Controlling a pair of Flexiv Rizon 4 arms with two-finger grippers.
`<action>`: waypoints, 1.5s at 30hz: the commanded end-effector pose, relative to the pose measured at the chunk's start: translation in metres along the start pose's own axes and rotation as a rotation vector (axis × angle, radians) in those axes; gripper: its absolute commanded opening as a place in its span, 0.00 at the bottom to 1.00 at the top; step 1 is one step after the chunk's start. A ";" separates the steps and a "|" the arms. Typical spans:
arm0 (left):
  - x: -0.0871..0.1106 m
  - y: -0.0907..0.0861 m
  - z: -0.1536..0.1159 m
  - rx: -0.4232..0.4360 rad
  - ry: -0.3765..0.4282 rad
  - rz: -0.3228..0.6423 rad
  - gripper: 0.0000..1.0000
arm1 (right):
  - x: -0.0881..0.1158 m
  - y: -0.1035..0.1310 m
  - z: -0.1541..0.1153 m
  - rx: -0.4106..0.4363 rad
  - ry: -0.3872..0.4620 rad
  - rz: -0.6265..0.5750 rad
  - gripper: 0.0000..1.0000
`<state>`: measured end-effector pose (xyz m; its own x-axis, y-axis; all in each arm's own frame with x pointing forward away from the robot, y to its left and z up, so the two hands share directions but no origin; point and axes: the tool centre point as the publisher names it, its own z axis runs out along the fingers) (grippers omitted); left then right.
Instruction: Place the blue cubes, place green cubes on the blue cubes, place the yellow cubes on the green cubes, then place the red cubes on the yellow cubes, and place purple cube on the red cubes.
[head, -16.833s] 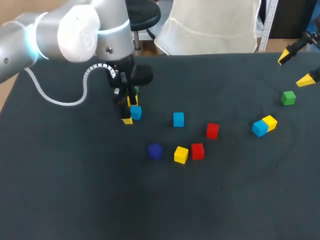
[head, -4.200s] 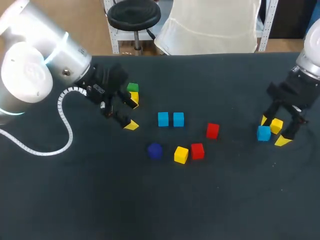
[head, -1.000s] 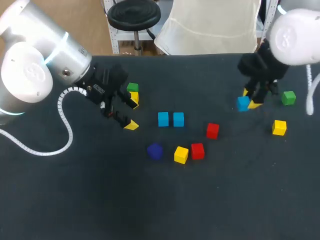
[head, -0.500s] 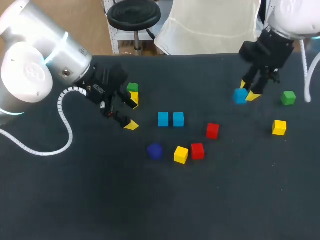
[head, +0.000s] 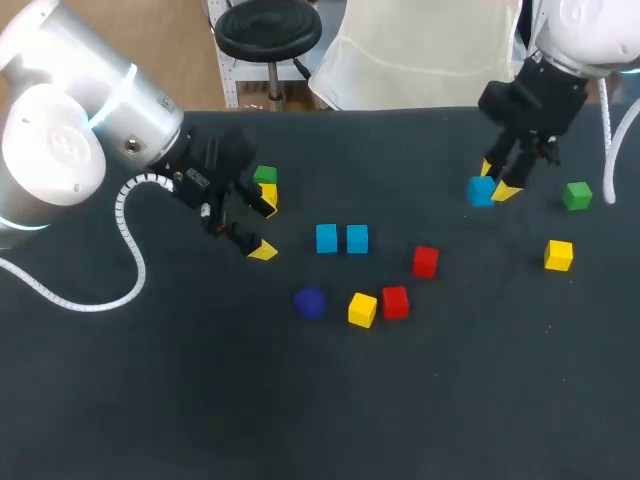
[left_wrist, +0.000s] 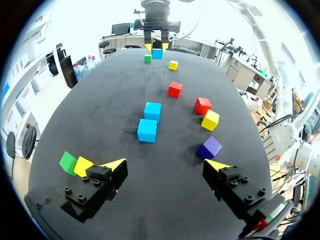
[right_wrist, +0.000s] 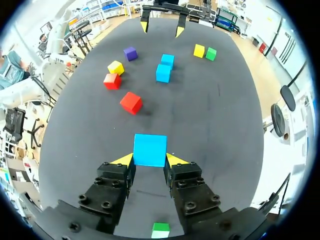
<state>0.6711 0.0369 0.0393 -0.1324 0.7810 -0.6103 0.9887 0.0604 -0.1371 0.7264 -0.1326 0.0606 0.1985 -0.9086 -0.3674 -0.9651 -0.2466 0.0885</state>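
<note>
Three blue cubes (head: 326, 238) (head: 357, 238) (head: 481, 190), three yellow cubes (head: 362, 309) (head: 558, 255) (right_wrist: 199, 50), two green cubes (head: 265, 175) (head: 576, 195), two red cubes (head: 426, 261) (head: 395, 301) and one purple cube (head: 310, 301).

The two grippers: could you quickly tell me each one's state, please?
Left gripper: open, holding nothing.
Right gripper: shut on the blue cube.

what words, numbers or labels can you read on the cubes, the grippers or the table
None: no view shows any readable text.
The blue cube held in the right gripper has plain faces, and so do the loose cubes.
The left gripper and the black table bear no legible marks.
</note>
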 end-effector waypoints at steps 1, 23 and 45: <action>0.001 0.000 0.000 0.001 -0.003 0.003 1.00 | -0.014 -0.009 0.010 0.013 0.041 -0.009 0.00; 0.001 0.000 0.000 0.001 -0.003 0.003 1.00 | -0.072 -0.035 0.068 0.104 0.167 0.178 0.00; 0.001 0.000 0.000 0.001 -0.003 0.003 1.00 | -0.087 -0.021 0.094 0.098 0.087 0.207 0.00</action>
<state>0.6710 0.0369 0.0393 -0.1324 0.7810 -0.6103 0.9887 0.0604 -0.1371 0.7162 -0.0179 0.0061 0.0064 -0.9635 -0.2675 -0.9975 -0.0251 0.0666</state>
